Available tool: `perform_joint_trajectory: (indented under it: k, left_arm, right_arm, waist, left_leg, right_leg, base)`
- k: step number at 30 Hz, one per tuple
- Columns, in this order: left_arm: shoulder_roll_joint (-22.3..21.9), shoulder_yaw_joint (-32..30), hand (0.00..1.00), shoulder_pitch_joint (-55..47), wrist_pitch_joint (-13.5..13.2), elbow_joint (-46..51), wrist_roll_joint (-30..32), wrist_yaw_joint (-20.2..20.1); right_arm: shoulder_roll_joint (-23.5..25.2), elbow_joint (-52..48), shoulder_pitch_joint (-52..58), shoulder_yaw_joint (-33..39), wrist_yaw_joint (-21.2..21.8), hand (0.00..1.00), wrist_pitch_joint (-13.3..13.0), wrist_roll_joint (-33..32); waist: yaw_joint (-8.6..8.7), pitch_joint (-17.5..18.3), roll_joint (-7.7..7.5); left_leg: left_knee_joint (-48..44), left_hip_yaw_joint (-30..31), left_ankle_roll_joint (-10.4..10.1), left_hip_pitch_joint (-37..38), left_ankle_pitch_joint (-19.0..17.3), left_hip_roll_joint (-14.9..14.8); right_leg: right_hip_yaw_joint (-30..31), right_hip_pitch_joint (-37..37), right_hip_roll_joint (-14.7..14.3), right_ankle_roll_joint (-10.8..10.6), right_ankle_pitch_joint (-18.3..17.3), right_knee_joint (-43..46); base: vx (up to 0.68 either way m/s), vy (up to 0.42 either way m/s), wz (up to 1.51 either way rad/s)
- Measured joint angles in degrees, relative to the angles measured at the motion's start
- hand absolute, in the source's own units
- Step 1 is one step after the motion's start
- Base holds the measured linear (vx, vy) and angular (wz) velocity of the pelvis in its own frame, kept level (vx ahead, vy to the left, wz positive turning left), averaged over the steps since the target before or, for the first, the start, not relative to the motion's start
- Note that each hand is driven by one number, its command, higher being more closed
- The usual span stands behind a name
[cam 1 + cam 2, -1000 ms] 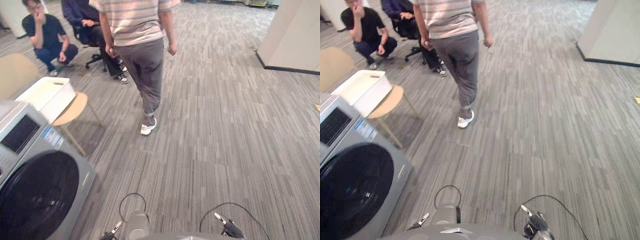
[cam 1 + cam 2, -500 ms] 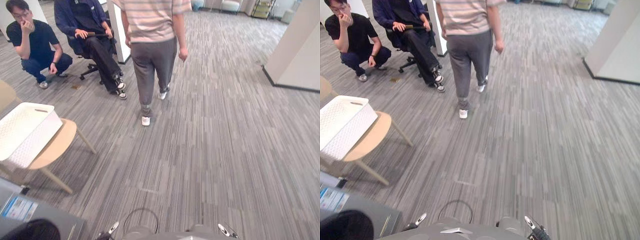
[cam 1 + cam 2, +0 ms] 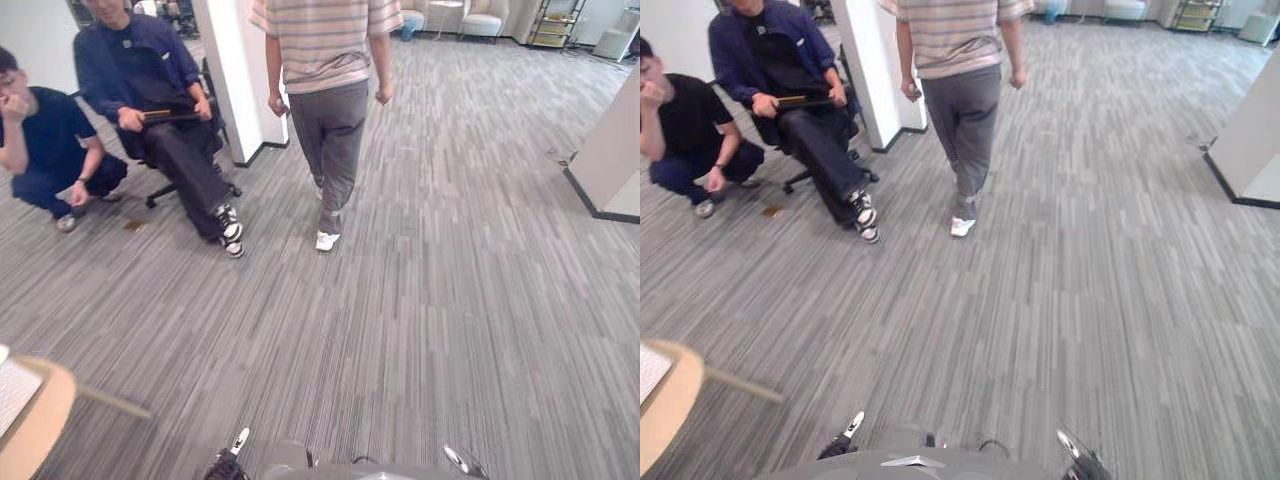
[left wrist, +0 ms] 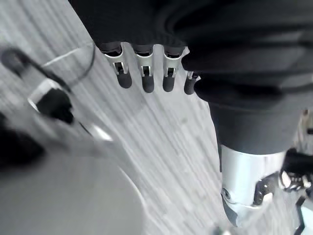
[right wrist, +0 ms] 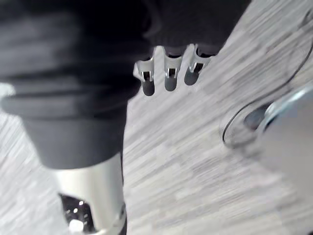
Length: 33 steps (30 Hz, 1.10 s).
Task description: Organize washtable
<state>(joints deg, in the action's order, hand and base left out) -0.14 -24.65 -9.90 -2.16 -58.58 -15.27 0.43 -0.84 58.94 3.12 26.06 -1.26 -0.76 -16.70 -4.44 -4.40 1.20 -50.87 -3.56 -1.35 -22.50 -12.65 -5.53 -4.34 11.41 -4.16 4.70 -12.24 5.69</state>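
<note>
While both arms hang low over the floor, the left hand (image 4: pixel 146 81) is released: its silver, dark-tipped fingers point loosely down from under the dark ribbed cover and grasp nothing. The right hand (image 5: pixel 168 78) looks the same, fingers slack and side by side, with nothing between them. Under both hands lies grey striped carpet (image 3: pixel 420 330), which runs across the whole room.

At the near left edge of the scene, the rounded rim of a pale wooden top (image 3: pixel 45 420) comes into sight, with one slim leg slanting out to its right. A corner of a white basket (image 3: pixel 8 388) rests on it. This is well apart from either hand.

Farther off on the left, a person in a dark tee (image 3: pixel 45 140) crouches on the carpet, one hand raised to the face. Just to the right, a person in a dark blue jacket (image 3: pixel 150 90) sits on an office chair (image 3: pixel 160 190), legs stretched forward, holding a dark flat object (image 3: pixel 165 115) across the lap. A white pillar (image 3: pixel 235 70) stands right behind them.

Near the middle, a person in a striped shirt and grey trousers (image 3: pixel 325 60) is seen from behind, one white shoe lifted at the heel. A white partition (image 3: pixel 615 150) stands at the far right, with armchairs (image 3: pixel 480 20) and a shelf (image 3: pixel 555 22) at the far end.
</note>
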Motion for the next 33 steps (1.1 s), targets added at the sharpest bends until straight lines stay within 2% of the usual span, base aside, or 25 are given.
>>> perform_joint_trajectory:
  k: [1,2,3,4,7,8,9,11,12,13,14,15,18,19,20,21,22,23,24,26,28,30,31,32,33]
  left_arm:
    - [-0.35,0.18,0.00,-0.57,0.21,-0.33,0.11,0.07]
    - [-0.39,0.70,0.00,-2.21,0.20,-0.44,0.76,0.17]
    - [-0.13,1.37,0.00,-3.02,0.34,-1.64,0.93,0.25]
    - [0.82,1.22,0.00,-3.71,0.32,-2.24,0.98,0.42]
    - [1.29,1.19,0.00,-3.22,0.05,-3.76,0.98,1.01]
    - [1.78,1.20,0.00,-3.22,0.26,-3.80,0.94,1.29]
    - [2.62,1.75,0.00,-2.87,0.28,-3.70,0.88,1.38]
    - [3.91,4.42,0.00,-1.59,0.69,-3.69,0.95,1.44]
    - [3.27,4.55,0.00,0.07,0.81,-3.16,0.98,1.39]
    - [3.02,4.82,0.00,0.85,0.82,-2.91,0.98,1.41]
    - [2.21,5.35,0.00,2.80,0.89,-2.41,1.00,1.38]
    - [1.76,6.69,0.00,4.54,0.81,-2.24,0.99,1.36]
    - [-0.25,7.58,0.00,7.04,0.65,-0.81,1.12,1.18]
    - [-0.98,7.30,0.00,6.27,0.64,-0.79,1.14,1.18]
    - [-1.48,7.04,0.00,5.85,0.01,-0.75,1.73,1.01]
    - [-2.73,6.21,0.00,6.45,0.16,-1.01,3.37,1.14]
    - [-3.44,5.75,0.00,5.83,0.25,-0.97,3.37,1.12]
    - [-3.79,4.44,0.00,5.50,0.48,-1.39,3.39,0.96]
    - [-3.77,2.95,0.00,5.09,0.73,-1.77,3.22,1.22]
    - [-3.10,2.38,0.00,3.98,0.69,-1.70,2.44,1.19]
    - [-1.40,3.83,0.00,3.20,0.05,-0.76,2.03,1.22]
    - [-0.43,4.71,0.00,3.22,-0.51,-0.04,1.99,1.28]
    - [-0.40,5.08,0.00,3.11,-0.51,0.03,2.06,1.37]
    - [-0.55,6.15,0.00,2.78,-0.49,-0.09,2.06,1.56]
    - [-0.83,5.98,0.00,2.67,-0.60,-0.08,1.60,1.55]
  right_arm:
    - [0.27,0.27,-1.00,0.34,0.07,0.00,-0.05,-0.03]
    - [0.83,0.12,-2.24,0.27,0.09,0.00,-0.79,-0.06]
    - [0.82,0.64,-2.63,-0.12,-0.01,0.00,-1.24,-0.08]
    - [1.38,1.05,-2.34,-0.85,-0.02,0.00,-1.24,-0.08]
    - [1.71,2.81,-1.46,0.04,0.13,0.00,-1.18,0.00]
    - [2.20,2.95,-0.42,2.15,0.14,0.00,-1.17,0.01]
    - [2.60,2.72,0.24,2.96,0.15,0.00,-1.10,-0.09]
    - [1.45,2.22,3.06,3.03,0.16,0.00,-1.13,0.10]
    - [1.47,1.25,4.94,4.49,0.27,0.00,-1.13,-0.22]
    - [1.48,0.57,5.31,4.87,0.40,0.00,-1.23,-0.06]
    - [1.66,-0.44,5.87,5.75,0.77,0.00,-1.22,0.00]
    - [1.61,-0.48,5.88,6.52,0.87,0.00,-1.17,0.08]
    - [1.86,-0.31,7.63,6.47,0.54,0.00,-0.04,0.40]
    - [1.74,-0.26,8.22,6.07,0.44,0.00,0.28,0.25]
    - [1.42,0.33,8.56,5.70,0.09,0.00,0.73,0.52]
    - [0.09,0.18,8.87,6.20,0.16,0.00,1.16,0.51]
    - [-0.84,0.17,9.01,6.01,0.03,0.00,1.24,0.70]
    - [-1.86,-0.14,8.02,5.19,0.04,0.00,1.33,1.41]
    - [-2.48,-0.17,6.83,4.40,-0.08,0.00,1.13,2.21]
    - [-2.94,0.75,6.80,2.74,-0.61,0.00,1.18,2.16]
    - [-2.74,1.74,4.34,0.84,-0.91,0.00,0.73,2.03]
    - [-1.78,2.43,0.76,0.19,-0.91,0.00,-0.12,1.98]
    - [-1.45,2.24,0.47,0.17,-0.88,0.00,-0.46,1.93]
    - [-1.67,1.86,0.48,-0.58,-0.76,0.00,-1.37,1.82]
    - [-1.66,1.92,0.56,-0.71,-0.78,0.00,-1.61,1.82]
  waist:
    - [-0.17,-0.15,-0.27]
    - [-1.04,-0.20,0.08]
    - [-2.26,-0.09,-0.44]
    - [-2.08,0.51,-2.02]
    - [-1.42,1.91,-2.68]
    - [-0.52,1.38,-2.94]
    - [0.00,0.49,-3.83]
    - [1.87,-0.90,-3.93]
    - [2.05,-1.01,-2.58]
    - [2.20,-1.09,-2.05]
    - [2.69,-1.08,-1.06]
    - [3.18,-1.43,-0.51]
    - [4.10,-0.92,-1.57]
    - [4.60,-0.39,-1.22]
    - [5.64,-0.20,-0.65]
    - [5.47,0.90,1.78]
    - [5.38,1.49,3.31]
    - [5.17,1.36,4.85]
    - [4.68,0.71,5.01]
    - [2.91,-0.37,4.00]
    - [2.20,-0.98,2.37]
    - [1.98,-1.78,1.36]
    - [2.02,-1.74,1.49]
    - [2.14,-1.58,2.94]
    - [1.50,-1.50,2.42]
  left_leg:
    - [9.64,0.33,-1.00,0.01,0.82,1.24]
    - [27.15,0.61,-0.74,0.76,6.78,2.47]
    - [28.88,0.50,0.78,2.62,13.99,4.04]
    - [28.80,-0.02,1.95,3.07,13.28,5.77]
    - [24.76,-1.23,4.92,5.08,7.10,7.69]
    - [27.26,-0.54,5.31,10.26,3.03,8.70]
    - [28.26,-0.19,5.90,13.12,2.15,9.89]
    - [29.89,3.27,6.73,21.20,-1.10,11.26]
    - [33.26,4.85,7.11,27.05,-2.28,9.83]
    - [35.17,5.44,6.89,29.30,-2.71,8.90]
    - [37.54,6.37,6.45,32.73,-4.17,6.74]
    - [38.21,7.42,6.32,34.32,-6.45,5.03]
    - [40.11,8.31,5.58,41.90,-12.49,2.66]
    - [39.85,9.02,5.78,43.53,-13.04,2.50]
    - [32.54,10.44,7.08,42.71,-13.74,2.07]
    - [21.09,11.36,5.27,38.53,-11.67,0.29]
    - [14.85,11.69,3.46,35.96,-8.24,-0.48]
    - [3.34,12.35,-0.99,30.70,4.15,-0.63]
    - [-6.59,11.71,-3.37,25.66,7.90,-1.76]
    - [-13.34,7.63,-1.21,21.41,5.77,-2.83]
    - [-11.90,3.89,-0.86,16.34,1.09,-2.81]
    - [9.24,0.69,-1.32,13.44,-3.36,-1.72]
    - [18.10,0.37,-2.14,13.92,-2.47,-1.39]
    - [32.57,1.55,-1.29,14.53,8.08,-1.20]
    - [31.38,2.22,-0.52,14.47,10.11,-0.55]
  right_leg:
    - [0.88,1.68,0.75,-0.65,-0.88,-0.65]
    - [2.79,5.15,1.68,-1.41,-2.55,-2.06]
    - [4.74,8.52,3.32,-1.89,-3.37,-2.58]
    - [4.66,8.75,4.71,-2.06,-3.40,-1.57]
    - [6.88,-0.50,6.65,-7.14,0.81,21.37]
    - [6.72,-5.56,6.56,-9.52,8.56,35.92]
    - [6.83,-7.70,7.37,-11.15,13.27,43.15]
    - [3.03,-14.64,9.58,-8.18,10.56,58.22]
    - [0.81,-20.61,9.66,-6.01,4.96,58.97]
    - [-0.09,-23.18,9.46,-5.65,3.00,57.54]
    - [-2.95,-27.72,9.25,-5.49,0.44,50.90]
    - [-6.17,-29.57,9.52,-6.29,0.70,41.82]
    - [-11.73,-31.91,10.65,-9.41,7.42,10.56]
    - [-11.06,-32.90,10.55,-8.82,7.62,11.17]
    - [-10.18,-33.19,10.26,-5.94,13.06,15.61]
    - [-11.61,-32.25,9.30,-3.32,14.31,17.89]
    - [-12.33,-31.35,8.17,-3.00,12.75,18.10]
    - [-12.25,-28.28,6.35,-2.24,10.70,16.88]
    - [-11.94,-23.52,4.77,-1.42,9.41,13.80]
    - [-9.79,-14.83,3.31,-1.22,9.08,8.89]
    - [-7.91,-8.38,3.65,-1.23,9.09,4.72]
    - [-6.25,-2.56,5.01,-1.83,8.71,2.12]
    - [-5.90,-1.68,5.18,-2.66,8.18,1.98]
    - [-5.39,0.20,4.06,-5.13,6.05,2.17]
    - [-4.61,0.78,4.27,-5.72,4.21,2.72]
  base:
    - [-0.32,0.096,-0.84]
    - [0.00,0.115,-0.89]
    - [0.23,0.083,-0.66]
    - [0.65,0.107,-0.08]
    - [0.58,0.123,0.24]
    - [0.23,0.036,0.20]
    - [0.23,0.026,0.53]
    - [0.05,0.043,0.70]
    - [-0.10,0.056,0.42]
    - [-0.25,0.068,0.30]
    - [-0.37,0.074,0.31]
    - [-0.42,0.095,0.40]
    - [-0.05,-0.074,0.31]
    - [0.58,-0.355,0.47]
    - [0.62,-0.323,0.56]
    - [0.63,-0.343,0.41]
    - [0.64,-0.317,0.07]
    - [0.52,-0.260,-0.15]
    - [0.44,-0.216,-0.14]
    - [0.29,-0.102,-0.34]
    - [0.10,-0.014,-0.46]
    - [0.12,-0.007,-0.40]
    - [0.12,0.022,-0.31]
    - [0.03,0.084,-0.26]
    - [0.27,0.073,-0.15]
